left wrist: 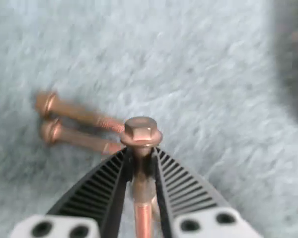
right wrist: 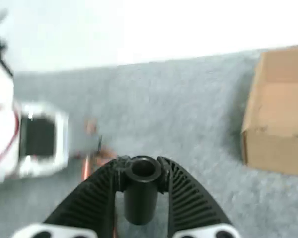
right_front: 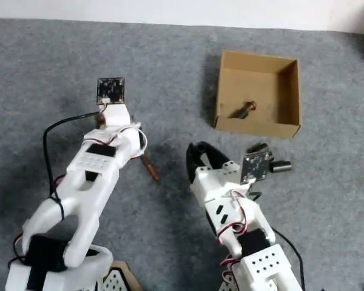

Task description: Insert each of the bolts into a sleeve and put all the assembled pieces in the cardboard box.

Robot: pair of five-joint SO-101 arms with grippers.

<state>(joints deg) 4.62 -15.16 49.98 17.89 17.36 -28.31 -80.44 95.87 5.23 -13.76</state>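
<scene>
Left wrist view: the left claw (left wrist: 141, 153) is clamped tight on a copper bolt (left wrist: 141, 134) by its shank, above two loose bolts (left wrist: 74, 111) lying side by side on the grey table (left wrist: 213, 74). The right claw (right wrist: 141, 171) grips a black sleeve (right wrist: 140, 193). The cardboard box (right_front: 230, 91) holds one assembled piece (right_front: 244, 111), and spare sleeves lie near the box.

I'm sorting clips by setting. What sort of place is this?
Likely a robotics lab bench set up for practice: a plain grey mat serves as the work surface, the left gripper holds a bolt, the right gripper holds a sleeve, and a cardboard box stands on the mat.
</scene>
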